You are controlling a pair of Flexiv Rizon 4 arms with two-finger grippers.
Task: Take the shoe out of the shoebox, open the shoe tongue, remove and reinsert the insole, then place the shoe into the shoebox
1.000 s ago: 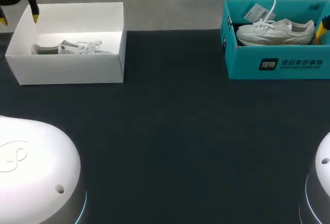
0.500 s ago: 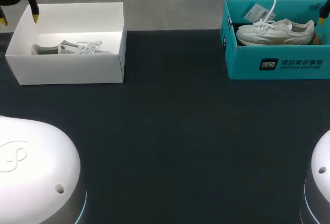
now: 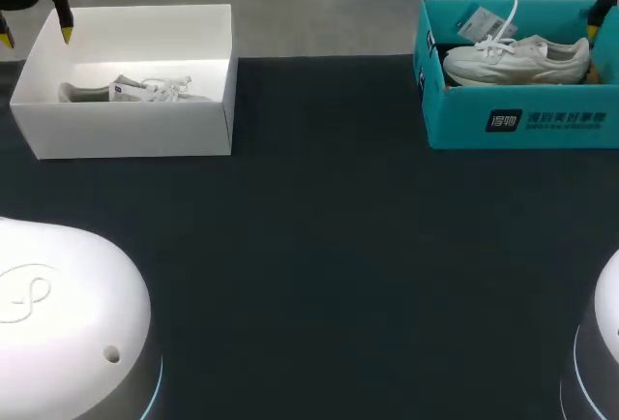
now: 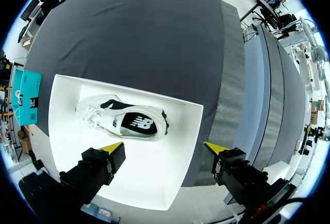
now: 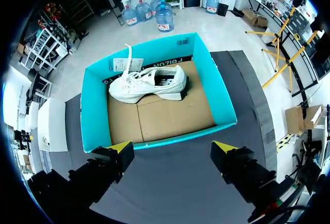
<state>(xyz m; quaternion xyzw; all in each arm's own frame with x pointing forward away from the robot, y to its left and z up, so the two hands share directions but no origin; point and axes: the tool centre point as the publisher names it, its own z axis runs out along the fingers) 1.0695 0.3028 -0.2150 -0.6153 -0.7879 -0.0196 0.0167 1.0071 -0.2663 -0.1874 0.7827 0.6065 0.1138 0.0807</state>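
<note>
Dark table, with a white shoebox at the far left corner and a teal shoebox at the far right. In each, one white shoe: the left-hand shoe flat on the white floor, the right-hand shoe tucked against the teal box's far wall, with a tag beside its laces.

Above the white shoebox, the left gripper, well clear of the shoe. Spread wide, holding nothing, touching nothing; one tip over the box's inside, the other beyond its wall. Left-hand shoe ahead of the fingers, long axis roughly parallel to the line between the tips, heel end toward the middle of the gap.

Above the teal shoebox's near wall, the right gripper, likewise wide apart and empty. Right-hand shoe ahead, across the cardboard floor, again crosswise to the reach.

Judged as the very start: neither shoe lifted yet. Each arm nearest its own box. For a grasp across a shoe's narrow width, probably a turn of the wrist, then straight down.
</note>
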